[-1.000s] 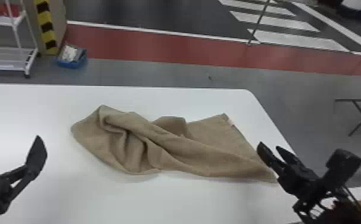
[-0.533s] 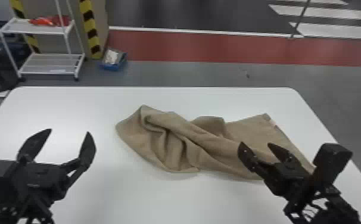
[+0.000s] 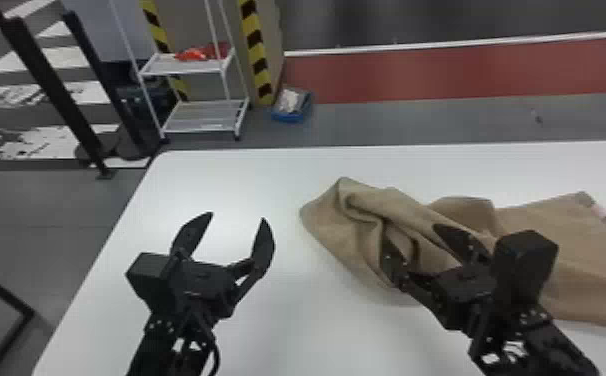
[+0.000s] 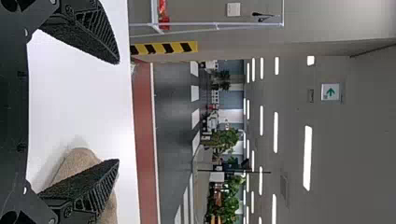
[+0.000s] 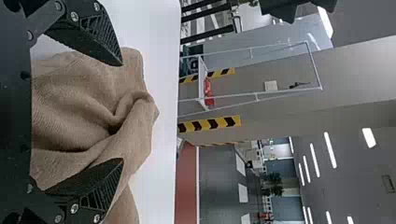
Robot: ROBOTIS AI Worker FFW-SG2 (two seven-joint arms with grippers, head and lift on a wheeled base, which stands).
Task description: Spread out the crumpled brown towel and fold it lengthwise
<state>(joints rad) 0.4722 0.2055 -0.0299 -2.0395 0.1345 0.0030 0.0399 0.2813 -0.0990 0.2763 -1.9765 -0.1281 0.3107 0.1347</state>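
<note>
Brown towel (image 3: 567, 240) crumpled on the white table (image 3: 317, 340), from about the middle toward the right. Left end bunched: a thick rolled fold along its far side, a deep crease below it, more ridges running toward the near right. Right part flatter, with a small pale tag (image 3: 601, 211) by its far corner; in the head view the towel runs out past the right edge.

Left gripper (image 3: 238, 216): over the left part of the table, left of the towel, fingers spread wide, nothing between them.

Right gripper (image 3: 409, 232): over the towel's bunched left part, fingers spread, pointing to the far side. Brown cloth shows behind and between them in its wrist view; cannot tell whether they touch it. No pinch on the cloth.

Beyond the table's far edge: white shelf cart (image 3: 182, 71) at left, yellow-and-black striped post (image 3: 255, 50), blue container (image 3: 291, 118) on the floor.
</note>
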